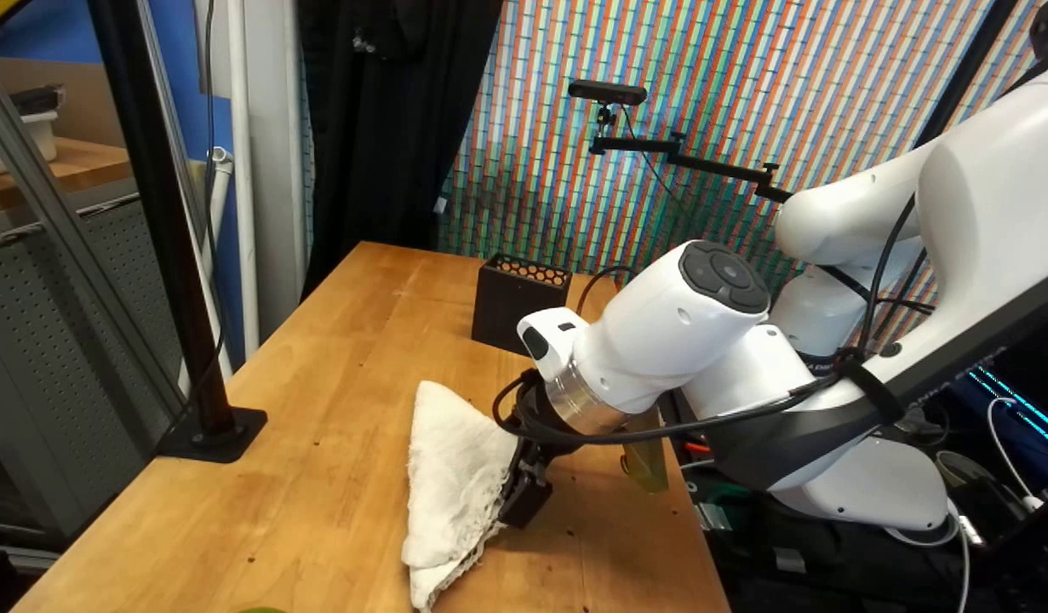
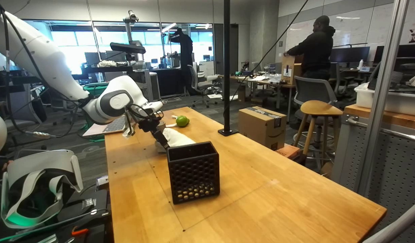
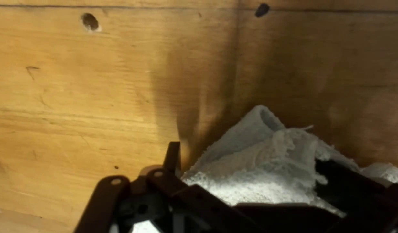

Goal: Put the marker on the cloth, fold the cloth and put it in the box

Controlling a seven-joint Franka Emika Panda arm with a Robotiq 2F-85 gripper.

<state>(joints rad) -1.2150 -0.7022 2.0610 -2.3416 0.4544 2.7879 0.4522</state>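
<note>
The cream cloth [image 1: 455, 485] lies folded into a rough triangle on the wooden table, its frayed edge towards the arm. My gripper [image 3: 248, 156] is open and low over that edge. In the wrist view a bunched part of the cloth [image 3: 250, 181] lies between the fingers, and one dark finger [image 3: 338, 178] is partly covered by its frayed threads. I cannot tell whether the cloth touches both fingers. The black box [image 2: 194, 175] stands upright and open-topped on the table, apart from the cloth. No marker shows; it is hidden or out of view.
A black post on a flat base [image 1: 213, 434] stands at the table's edge. A green round object [image 2: 182, 121] lies beyond the cloth in an exterior view. A yellow-green translucent piece [image 1: 647, 464] hangs at the edge by the arm. A headset [image 2: 42, 189] rests beside the table.
</note>
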